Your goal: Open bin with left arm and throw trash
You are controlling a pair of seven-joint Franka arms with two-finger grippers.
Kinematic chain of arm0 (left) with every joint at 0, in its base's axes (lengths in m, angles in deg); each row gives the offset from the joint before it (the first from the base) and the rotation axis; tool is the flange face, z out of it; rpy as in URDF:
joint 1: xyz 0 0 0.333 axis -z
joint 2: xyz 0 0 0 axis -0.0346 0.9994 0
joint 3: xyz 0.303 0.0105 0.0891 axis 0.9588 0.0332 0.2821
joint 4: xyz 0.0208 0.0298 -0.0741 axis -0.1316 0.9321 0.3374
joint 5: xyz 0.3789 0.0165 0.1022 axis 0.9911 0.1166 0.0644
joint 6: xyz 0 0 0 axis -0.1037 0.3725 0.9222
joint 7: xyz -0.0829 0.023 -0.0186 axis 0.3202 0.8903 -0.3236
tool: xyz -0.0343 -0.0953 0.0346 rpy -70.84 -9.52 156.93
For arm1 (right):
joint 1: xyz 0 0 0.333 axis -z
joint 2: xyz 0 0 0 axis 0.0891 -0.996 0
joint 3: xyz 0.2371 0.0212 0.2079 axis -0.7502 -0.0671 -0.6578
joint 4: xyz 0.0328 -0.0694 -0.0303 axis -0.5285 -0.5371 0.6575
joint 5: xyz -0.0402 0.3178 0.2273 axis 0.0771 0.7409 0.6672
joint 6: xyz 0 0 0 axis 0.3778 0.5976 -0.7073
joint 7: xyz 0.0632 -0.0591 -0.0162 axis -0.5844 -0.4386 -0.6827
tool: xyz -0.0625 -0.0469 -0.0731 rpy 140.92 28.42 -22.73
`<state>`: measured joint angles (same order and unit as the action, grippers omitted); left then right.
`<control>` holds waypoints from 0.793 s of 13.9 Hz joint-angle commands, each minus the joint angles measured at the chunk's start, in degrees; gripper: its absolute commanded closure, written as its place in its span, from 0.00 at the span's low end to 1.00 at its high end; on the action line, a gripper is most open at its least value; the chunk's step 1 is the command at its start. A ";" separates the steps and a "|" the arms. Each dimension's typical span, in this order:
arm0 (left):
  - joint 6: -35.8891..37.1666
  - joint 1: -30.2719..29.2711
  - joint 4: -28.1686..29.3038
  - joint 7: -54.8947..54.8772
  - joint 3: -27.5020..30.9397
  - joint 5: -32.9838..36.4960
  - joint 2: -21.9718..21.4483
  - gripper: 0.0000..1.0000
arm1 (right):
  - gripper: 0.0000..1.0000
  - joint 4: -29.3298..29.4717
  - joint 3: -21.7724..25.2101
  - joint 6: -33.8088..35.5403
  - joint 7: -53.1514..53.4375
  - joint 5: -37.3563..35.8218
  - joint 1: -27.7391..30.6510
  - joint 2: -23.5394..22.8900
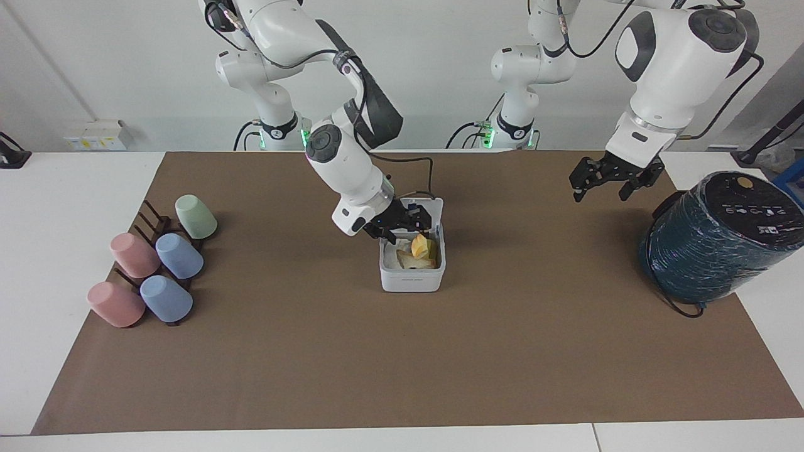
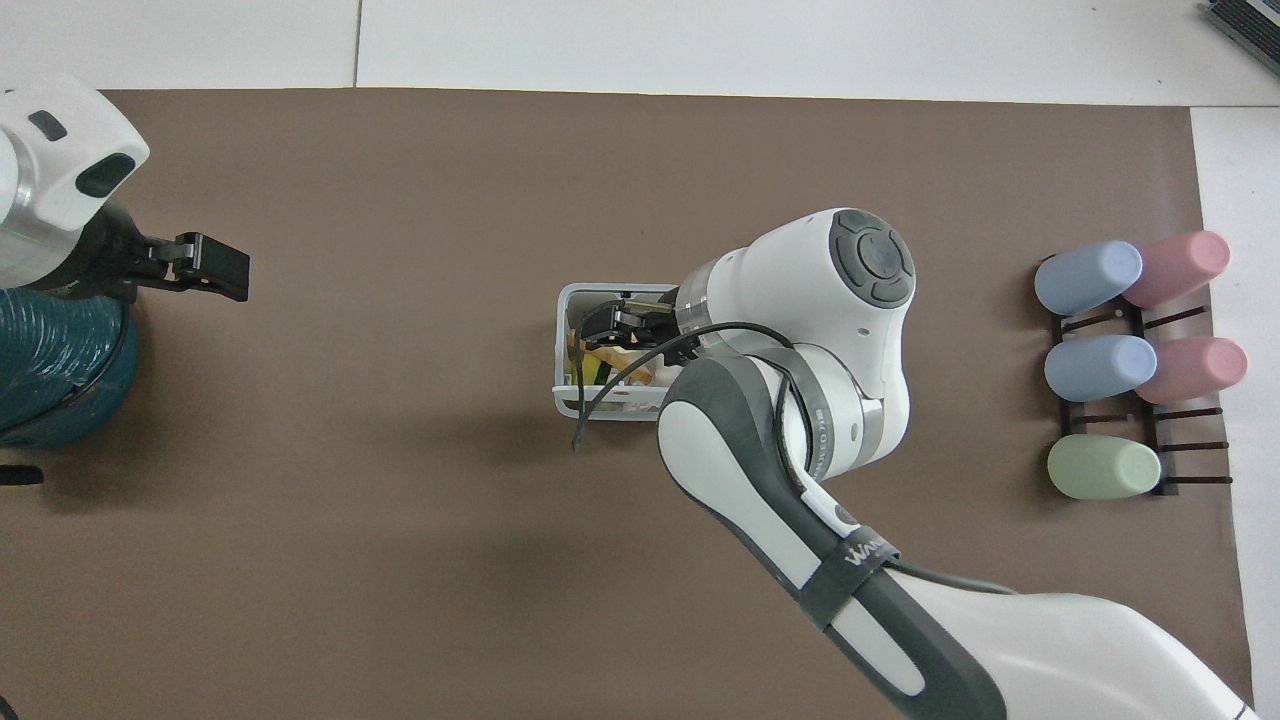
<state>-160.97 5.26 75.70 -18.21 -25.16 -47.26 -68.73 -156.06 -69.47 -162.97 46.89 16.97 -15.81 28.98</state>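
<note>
The white bin (image 1: 412,279) stands on the brown mat. Inside lie a yellow scrap of trash (image 1: 421,245) and a cream-white scrap (image 1: 401,256); an orange scrap cannot be told apart. My right gripper (image 1: 406,225) is open just above the bin's opening, holding nothing. In the overhead view the right gripper (image 2: 606,324) covers much of the bin (image 2: 562,345). My left gripper (image 1: 603,182) is open and empty in the air beside the teal cylinder, also seen in the overhead view (image 2: 213,268).
A large dark teal cylinder (image 1: 716,238) stands at the left arm's end of the table. A dark rack (image 1: 148,221) with several pastel cups, such as a green cup (image 1: 196,216), lies at the right arm's end. The brown mat (image 1: 402,364) covers the table's middle.
</note>
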 commanded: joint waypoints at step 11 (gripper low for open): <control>-1.49 -0.90 2.28 -2.23 -0.08 0.46 -1.89 0.00 | 0.00 -0.14 0.24 5.72 1.81 -27.21 10.17 11.53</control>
<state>-161.16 5.03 75.72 -19.39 -24.96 -47.26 -68.79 -155.26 -68.60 -159.61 48.31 -5.40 -9.63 37.71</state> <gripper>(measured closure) 0.000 0.000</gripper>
